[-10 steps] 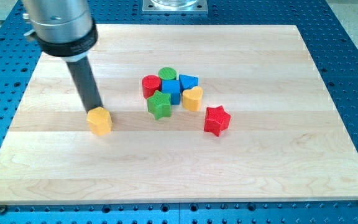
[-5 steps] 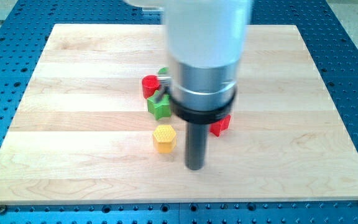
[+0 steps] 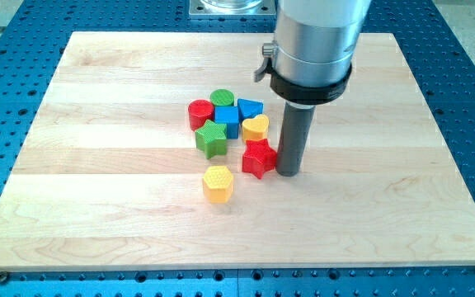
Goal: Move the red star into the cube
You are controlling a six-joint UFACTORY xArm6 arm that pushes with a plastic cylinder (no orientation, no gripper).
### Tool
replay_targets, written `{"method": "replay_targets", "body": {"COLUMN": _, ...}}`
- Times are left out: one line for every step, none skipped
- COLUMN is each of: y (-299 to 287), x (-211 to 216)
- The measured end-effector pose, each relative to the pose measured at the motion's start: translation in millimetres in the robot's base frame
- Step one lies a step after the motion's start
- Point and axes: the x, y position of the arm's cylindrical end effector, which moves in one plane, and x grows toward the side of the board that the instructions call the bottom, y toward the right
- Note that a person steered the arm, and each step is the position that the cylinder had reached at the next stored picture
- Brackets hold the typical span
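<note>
Tool: we carry no grasping part, so nothing is clenched or released; our arm ends in a dark rod, and my tip (image 3: 288,172) rests on the table (image 3: 97,206).
Tip position: it sits just right of the red star (image 3: 259,158), touching or all but touching its right side.
Red star: it lies at the near right of the cluster, just below the yellow heart (image 3: 256,128) and right of the green star (image 3: 211,139).
Blue cube (image 3: 227,120): it stands in the middle of the cluster, up and to the left of the red star, and the two look narrowly apart.
Other cluster blocks: a red cylinder (image 3: 200,114) is on the left, a green cylinder (image 3: 223,99) on the far side, and a blue block (image 3: 251,108), apparently a wedge, on the far right.
Loose block: a yellow hexagonal block (image 3: 218,183) lies alone, nearer than the cluster and left of the red star.
Writing: we can read no brand, label or lettering anywhere.
</note>
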Motion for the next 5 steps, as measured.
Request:
{"method": "replay_targets", "body": {"y": -3, "x": 33}}
{"method": "replay_targets", "body": {"y": -17, "x": 17}}
{"method": "replay_targets", "body": {"y": -25, "x": -1}}
{"method": "replay_targets", "body": {"y": -30, "x": 29}}
{"method": "replay_targets", "body": {"y": -46, "x": 4}}
